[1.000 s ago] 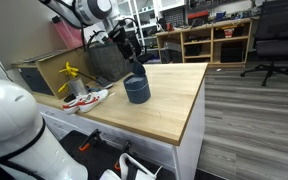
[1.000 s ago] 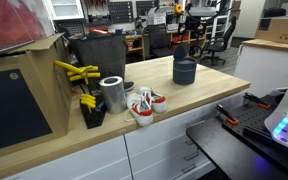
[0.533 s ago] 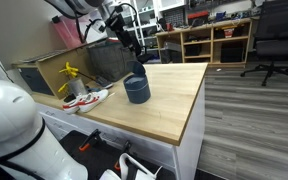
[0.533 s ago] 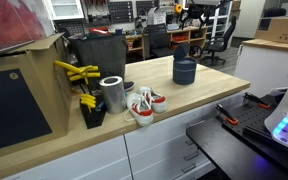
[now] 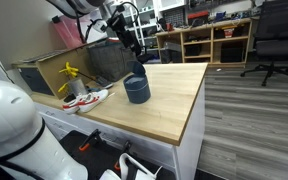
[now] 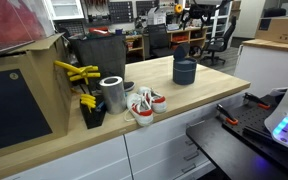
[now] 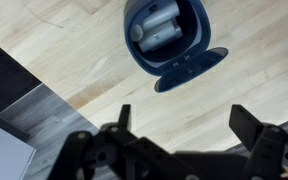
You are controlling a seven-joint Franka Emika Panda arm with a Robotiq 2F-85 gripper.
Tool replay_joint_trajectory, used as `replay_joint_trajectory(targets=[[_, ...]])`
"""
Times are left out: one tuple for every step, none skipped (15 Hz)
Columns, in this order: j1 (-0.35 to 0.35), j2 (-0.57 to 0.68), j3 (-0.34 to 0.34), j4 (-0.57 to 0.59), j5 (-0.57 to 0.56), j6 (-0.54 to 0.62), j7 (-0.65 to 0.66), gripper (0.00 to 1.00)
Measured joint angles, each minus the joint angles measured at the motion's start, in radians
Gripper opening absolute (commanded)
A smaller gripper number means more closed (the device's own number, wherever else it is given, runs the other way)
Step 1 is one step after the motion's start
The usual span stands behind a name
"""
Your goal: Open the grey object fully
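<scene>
The grey object (image 5: 136,91) is a short, round, blue-grey container on the wooden table (image 5: 174,105); it also shows in an exterior view (image 6: 184,72). In the wrist view its body (image 7: 164,30) is open, with pale cylinders inside. Its round lid (image 7: 189,72) is swung back and hangs at the rim. My gripper (image 7: 184,118) is open and empty. It hovers well above the container and touches nothing. It shows in both exterior views (image 5: 134,45) (image 6: 191,20).
A large dark grey bin (image 6: 99,55) stands on the table, and a pink box (image 5: 69,35) sits on a cardboard box. A metal cup (image 6: 112,93), red-and-white shoes (image 6: 144,105) and yellow tools (image 6: 76,72) sit by the bin. An office chair (image 5: 274,40) is on the floor.
My gripper rose away from the container over the last second. The container and its lid have not moved.
</scene>
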Motion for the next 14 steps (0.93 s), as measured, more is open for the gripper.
replay_joint_trajectory(targets=[[0.000, 0.001, 0.000, 0.000, 0.001, -0.012, -0.033, 1.00], [0.000, 0.001, 0.000, 0.001, 0.002, -0.027, -0.068, 1.00], [0.000, 0.000, -0.002, 0.001, 0.002, -0.046, -0.107, 1.00], [0.000, -0.002, -0.004, 0.002, 0.002, -0.068, -0.147, 1.00], [0.000, -0.006, -0.008, 0.003, 0.002, -0.100, -0.187, 1.00], [-0.001, -0.013, -0.013, 0.004, 0.001, -0.141, -0.226, 1.00], [-0.003, -0.023, -0.018, 0.007, -0.003, -0.187, -0.259, 1.00], [-0.008, -0.035, -0.021, 0.008, -0.013, -0.231, -0.284, 1.00], [-0.013, -0.050, -0.024, 0.010, -0.024, -0.271, -0.305, 1.00], [-0.019, -0.066, -0.027, 0.012, -0.034, -0.306, -0.323, 1.00], [-0.024, -0.082, -0.030, 0.014, -0.044, -0.338, -0.337, 1.00], [-0.027, -0.098, -0.033, 0.019, -0.052, -0.370, -0.351, 1.00], [-0.029, -0.112, -0.034, 0.028, -0.057, -0.406, -0.363, 1.00], [-0.029, -0.124, -0.034, 0.039, -0.058, -0.446, -0.371, 1.00]])
